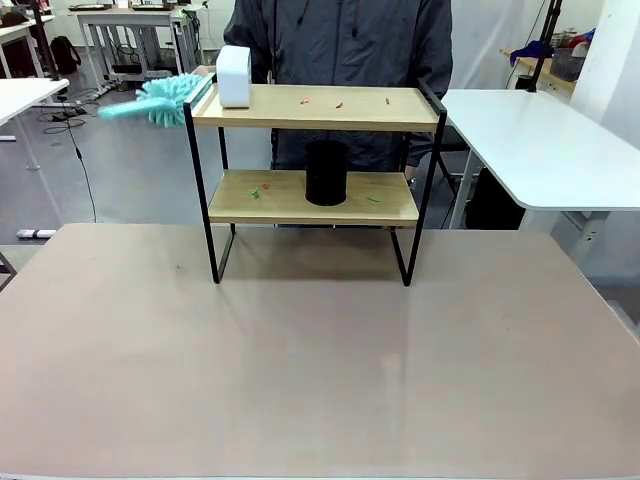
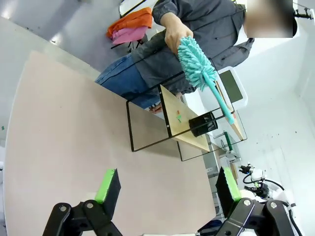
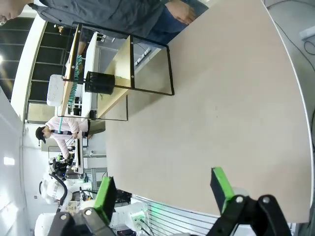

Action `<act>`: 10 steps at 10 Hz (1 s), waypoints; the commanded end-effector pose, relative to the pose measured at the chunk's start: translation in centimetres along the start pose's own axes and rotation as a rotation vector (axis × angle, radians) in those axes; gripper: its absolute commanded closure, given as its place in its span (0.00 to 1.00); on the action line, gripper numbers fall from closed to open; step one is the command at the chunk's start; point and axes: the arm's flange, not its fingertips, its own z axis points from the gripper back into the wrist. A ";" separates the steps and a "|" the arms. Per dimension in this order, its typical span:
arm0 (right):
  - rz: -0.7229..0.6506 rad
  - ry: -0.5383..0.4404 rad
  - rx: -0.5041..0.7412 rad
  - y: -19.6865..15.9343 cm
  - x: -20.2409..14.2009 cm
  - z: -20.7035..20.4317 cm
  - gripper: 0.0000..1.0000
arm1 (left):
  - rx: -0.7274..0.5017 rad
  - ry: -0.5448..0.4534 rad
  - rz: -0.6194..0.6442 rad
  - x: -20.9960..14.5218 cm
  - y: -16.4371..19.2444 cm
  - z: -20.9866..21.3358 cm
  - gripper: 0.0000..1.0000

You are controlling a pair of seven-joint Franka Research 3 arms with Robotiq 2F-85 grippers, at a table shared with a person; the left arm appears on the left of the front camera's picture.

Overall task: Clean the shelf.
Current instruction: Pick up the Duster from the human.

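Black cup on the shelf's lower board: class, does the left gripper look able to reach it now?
Probably yes. The left gripper stands open over the table, and the shelf is open at the front toward the black cup; the person's duster is up by the top board.

Shelf [image 1: 315,105] stands on table [image 1: 320,380], far half, centred. Top board: box [image 1: 234,76] at left end, scraps [image 1: 340,103] mid-board. Duster [image 1: 165,98] sticks out past the left end, beside the box. Lower board: pot [image 1: 326,172] in the middle, scraps either side. Person [image 1: 350,40] directly behind shelf. Side table [image 1: 540,130] far right.
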 end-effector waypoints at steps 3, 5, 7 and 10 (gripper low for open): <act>0.026 -0.003 0.018 -0.1 0.1 0.0 0.00 | -0.005 -0.003 -0.019 0.1 0.1 -0.4 0.00; 0.026 -0.003 0.018 -0.1 0.1 0.0 0.00 | -0.050 0.006 0.055 0.3 -0.3 0.3 0.00; 0.026 -0.003 0.018 -0.1 0.1 0.0 0.00 | -0.084 0.140 0.165 4.8 -2.5 -3.4 0.00; 0.026 -0.003 0.018 -0.1 0.1 0.0 0.00 | -0.043 0.386 0.239 10.2 -4.7 -15.0 0.00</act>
